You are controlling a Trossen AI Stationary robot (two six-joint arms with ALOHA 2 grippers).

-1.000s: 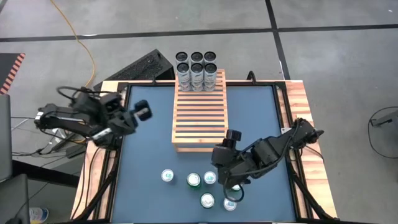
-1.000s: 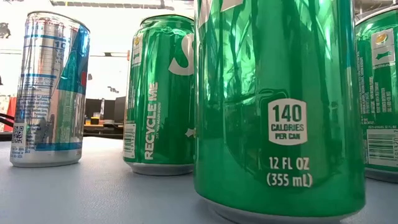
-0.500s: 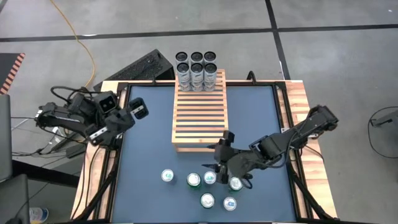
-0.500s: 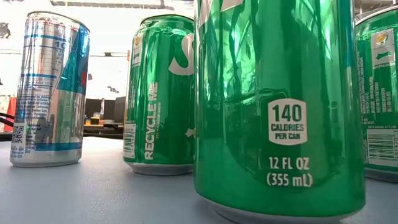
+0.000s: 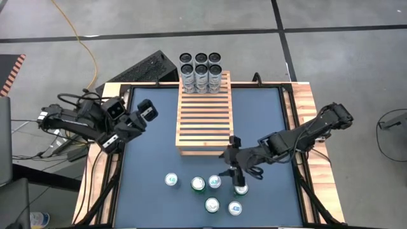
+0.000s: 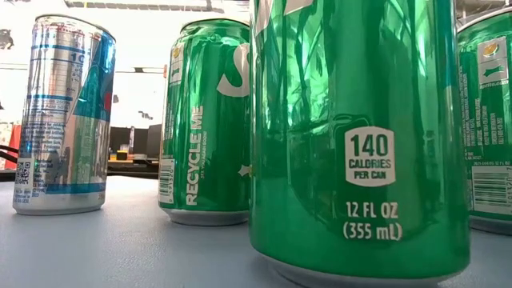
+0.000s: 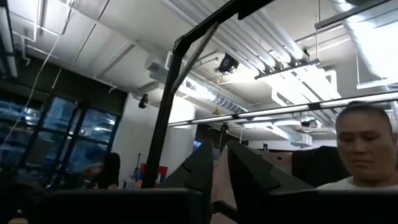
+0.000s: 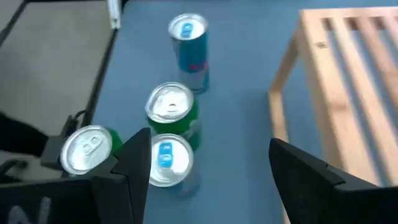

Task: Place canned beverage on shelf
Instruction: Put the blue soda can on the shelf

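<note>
The wooden slatted shelf lies in the middle of the blue table, with six dark-topped cans standing at its far end. Several loose cans stand upright near the front edge: three slim blue-and-silver ones and green ones. My right gripper hovers open over this group, just off the shelf's near end, touching nothing. My left gripper is shut and empty above the table's left edge.
The low view is filled by the loose cans: a silver-blue one and green ones. The table has a flat wooden border. A person shows in the room in the left wrist view.
My right arm has stretched out and its gripper has come lower over the front cans. The cans have stayed where they were.
</note>
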